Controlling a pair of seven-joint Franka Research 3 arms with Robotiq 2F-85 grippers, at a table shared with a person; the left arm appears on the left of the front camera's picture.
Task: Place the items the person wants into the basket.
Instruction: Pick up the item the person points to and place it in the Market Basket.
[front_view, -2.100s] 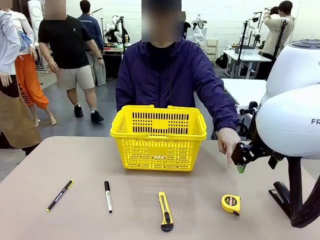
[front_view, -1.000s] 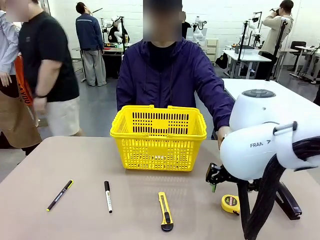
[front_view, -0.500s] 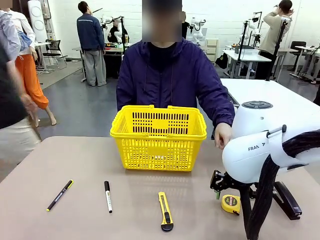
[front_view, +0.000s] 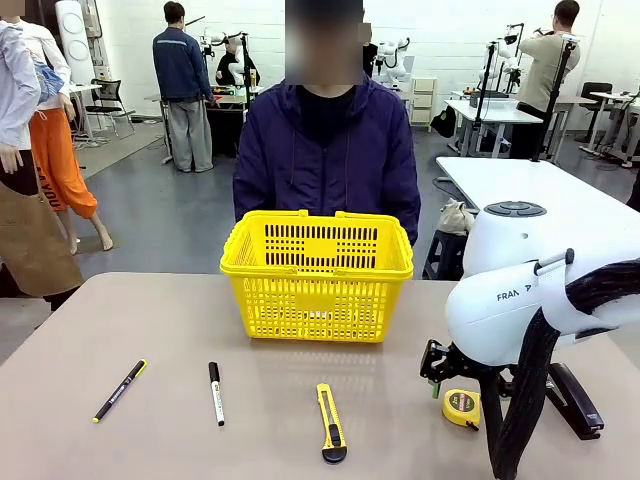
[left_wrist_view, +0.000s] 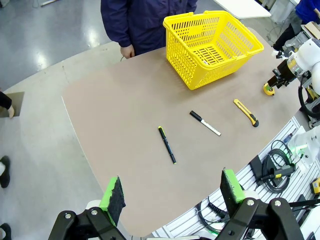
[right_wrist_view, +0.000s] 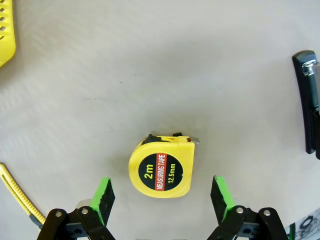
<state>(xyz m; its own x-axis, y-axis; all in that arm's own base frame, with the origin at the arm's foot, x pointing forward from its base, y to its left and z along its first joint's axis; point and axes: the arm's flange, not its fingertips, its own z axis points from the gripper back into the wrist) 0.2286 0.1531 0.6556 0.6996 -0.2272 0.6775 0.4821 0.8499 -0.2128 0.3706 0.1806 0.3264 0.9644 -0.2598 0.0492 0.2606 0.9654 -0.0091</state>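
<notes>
The tape measure (front_view: 461, 406) lies on the table at the right front. My right gripper (front_view: 440, 385) hangs just above it, open. In the right wrist view the tape measure (right_wrist_view: 161, 169) sits between and slightly ahead of the green pads (right_wrist_view: 104, 199), untouched. The black stapler (front_view: 575, 398) lies further right, partly behind my arm, and appears at the edge of the right wrist view (right_wrist_view: 310, 100). The pen (front_view: 120, 390) lies at the left front. The yellow basket (front_view: 316, 300) stands mid-table before the person (front_view: 325, 150). My left gripper (left_wrist_view: 172, 189) is open, high above the table's near edge.
A white marker (front_view: 216, 392) and a yellow utility knife (front_view: 330, 422) lie between the pen and the tape measure. The knife's tip (right_wrist_view: 17, 195) shows at the left of the right wrist view. People and other tables are in the background.
The person's hand, which was at the table's right edge beside my right arm, has drawn back out of sight. My right gripper has sunk well down towards the tape measure.
</notes>
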